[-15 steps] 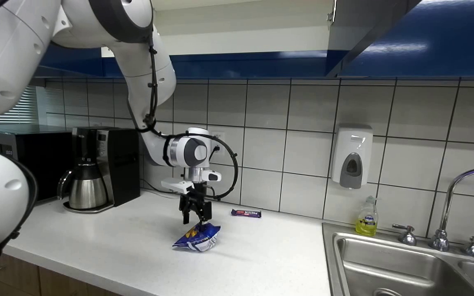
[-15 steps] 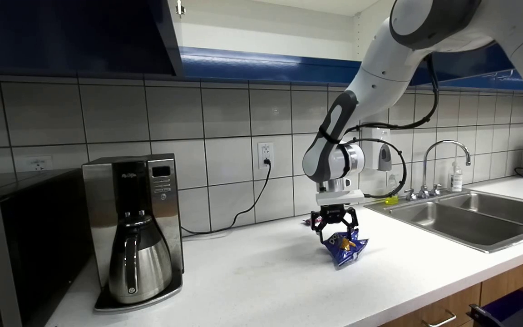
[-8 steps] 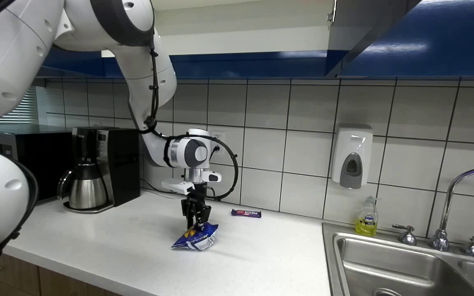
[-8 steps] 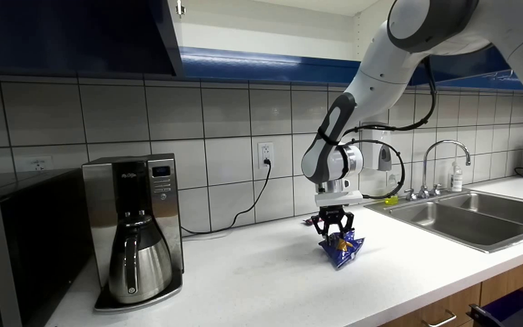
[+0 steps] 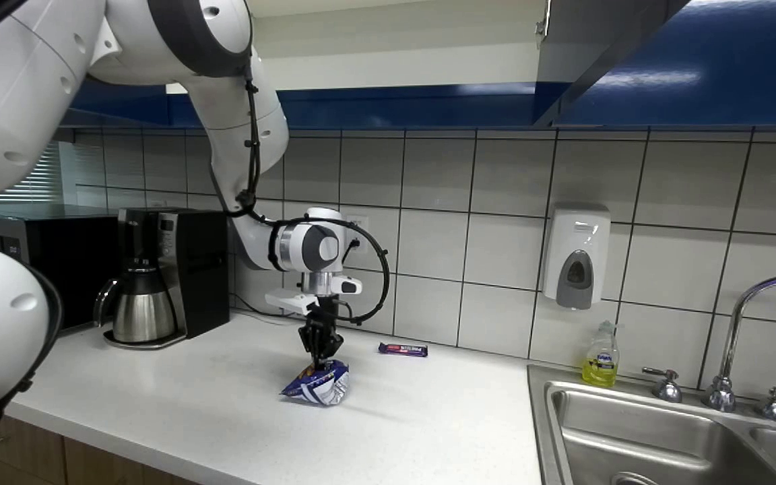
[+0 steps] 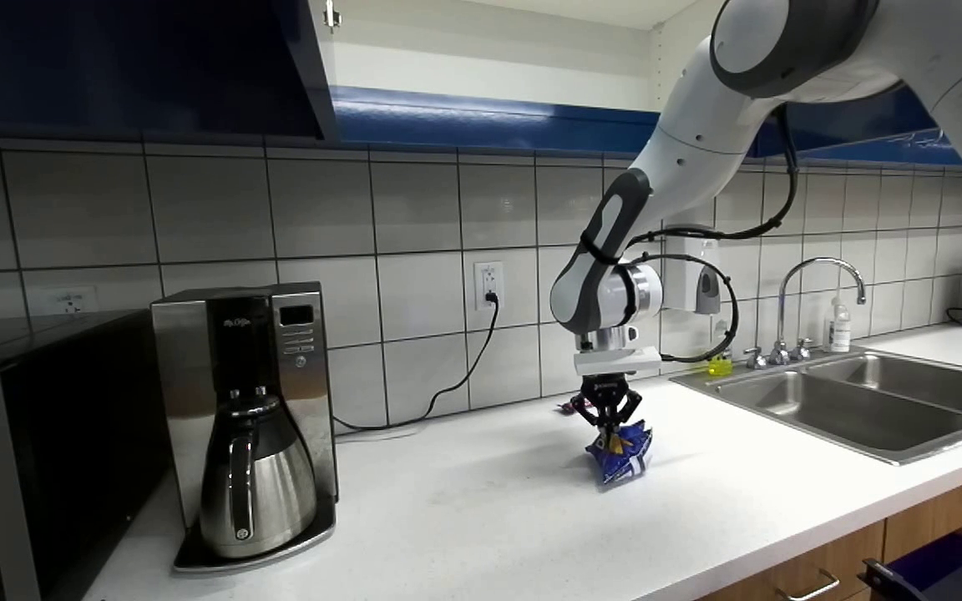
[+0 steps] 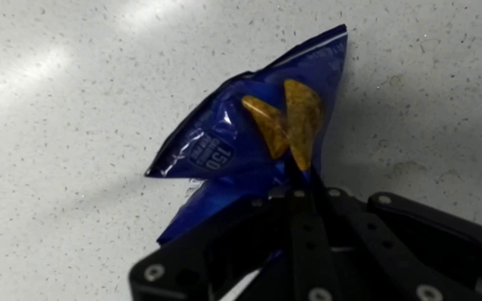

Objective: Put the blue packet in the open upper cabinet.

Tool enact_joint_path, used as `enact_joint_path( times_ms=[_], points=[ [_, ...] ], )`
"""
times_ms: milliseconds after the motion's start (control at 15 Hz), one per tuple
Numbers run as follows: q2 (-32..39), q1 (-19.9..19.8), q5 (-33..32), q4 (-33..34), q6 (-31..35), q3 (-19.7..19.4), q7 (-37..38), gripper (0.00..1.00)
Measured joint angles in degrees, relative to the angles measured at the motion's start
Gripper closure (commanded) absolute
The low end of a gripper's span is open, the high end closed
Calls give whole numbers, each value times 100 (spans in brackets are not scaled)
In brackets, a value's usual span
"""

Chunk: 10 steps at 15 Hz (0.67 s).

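Pinched at its middle, the blue packet (image 7: 224, 142) is creased and bunched around my gripper (image 7: 304, 177), whose jaws have come together on it. Both exterior views show the packet (image 5: 329, 386) below the fingertips, at or just over the white counter; whether it still touches the surface I cannot tell. Part of the packet lies hidden behind the black finger links in the wrist view. High above the arm, the open upper cabinet (image 5: 401, 60) shows its white interior over a blue lower edge; the cabinet (image 6: 489, 50) also appears in an exterior view.
A dark bar wrapper (image 5: 403, 349) lies behind the gripper by the tiled wall. The coffee maker (image 6: 247, 417) and microwave (image 6: 55, 442) stand at one end of the counter, the sink (image 5: 630, 431) at the other. A raised blue cabinet door (image 5: 698, 74) juts out overhead.
The jaws have gone from open to shut on the blue packet, which has crumpled inward. Packet and gripper have barely shifted in either exterior view.
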Motion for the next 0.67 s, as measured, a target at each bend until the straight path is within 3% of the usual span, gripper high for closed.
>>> enact_joint_path(
  times_ms=[667],
  points=[
    [-209,83,0,40,27,38,6,100]
  ],
)
